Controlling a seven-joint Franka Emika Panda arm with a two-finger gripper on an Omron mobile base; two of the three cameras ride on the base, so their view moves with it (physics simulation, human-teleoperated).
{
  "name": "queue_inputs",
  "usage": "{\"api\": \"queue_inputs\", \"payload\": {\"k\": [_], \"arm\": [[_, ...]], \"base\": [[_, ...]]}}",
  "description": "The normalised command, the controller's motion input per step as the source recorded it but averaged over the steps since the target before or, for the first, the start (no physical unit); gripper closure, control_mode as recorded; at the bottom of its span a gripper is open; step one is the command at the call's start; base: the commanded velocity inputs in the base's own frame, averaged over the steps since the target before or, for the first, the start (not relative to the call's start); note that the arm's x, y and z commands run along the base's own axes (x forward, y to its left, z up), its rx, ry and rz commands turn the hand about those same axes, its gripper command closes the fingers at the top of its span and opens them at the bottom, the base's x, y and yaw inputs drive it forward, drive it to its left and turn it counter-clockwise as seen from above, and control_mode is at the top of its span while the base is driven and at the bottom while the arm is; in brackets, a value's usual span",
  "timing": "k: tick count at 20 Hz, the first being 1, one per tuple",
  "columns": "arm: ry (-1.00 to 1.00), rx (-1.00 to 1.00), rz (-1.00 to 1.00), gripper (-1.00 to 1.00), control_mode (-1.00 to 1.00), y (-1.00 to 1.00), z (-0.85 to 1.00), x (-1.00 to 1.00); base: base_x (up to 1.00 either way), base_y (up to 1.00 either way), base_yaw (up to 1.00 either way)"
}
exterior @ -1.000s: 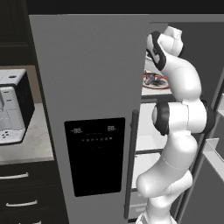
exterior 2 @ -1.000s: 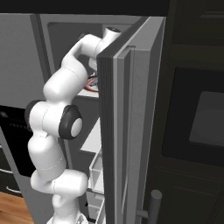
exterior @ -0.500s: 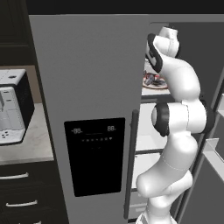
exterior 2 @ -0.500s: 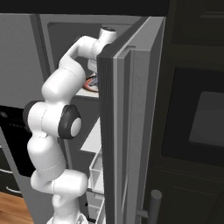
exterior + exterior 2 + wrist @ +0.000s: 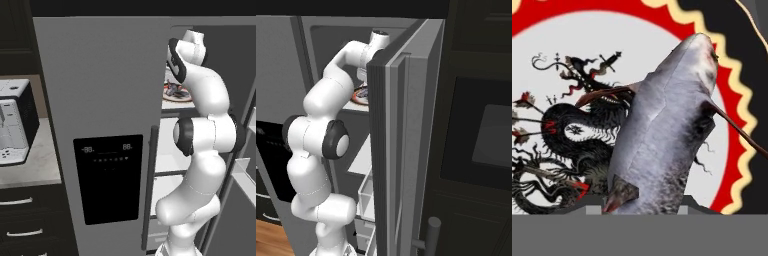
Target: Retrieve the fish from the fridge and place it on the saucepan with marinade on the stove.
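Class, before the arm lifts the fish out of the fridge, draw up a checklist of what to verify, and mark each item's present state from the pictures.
1. Right fridge door swung open: ok.
2. Fish lies on the red-rimmed plate: ok.
3. Hand right over the fish: ok.
4. Gripper closed on the fish: cannot tell; the fingertips are hidden.
5. Plate sits on a fridge shelf: ok.
6. Arm clear of the open door for withdrawal: cannot tell.

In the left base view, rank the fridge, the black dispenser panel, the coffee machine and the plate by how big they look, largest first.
1. The fridge, by far.
2. The black dispenser panel.
3. The coffee machine, cut by the picture's edge, so its rank against the panel is unsure.
4. The plate, far back and partly hidden by the arm.
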Motion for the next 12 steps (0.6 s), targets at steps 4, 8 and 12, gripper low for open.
{"api": "queue_inputs", "payload": {"k": [4,8,12], "arm": [[0.0,0.0,0.0,1.0,-1.0,0.0,0.0,0.0],[-0.01,0.0,0.0,1.0,-1.0,-0.06,0.0,-0.01],[0.0,0.0,-0.05,1.0,-1.0,-0.18,0.0,-0.08]], "base": [[0.0,0.0,0.0],[0.0,0.0,0.0],[0.0,0.0,0.0]]}}
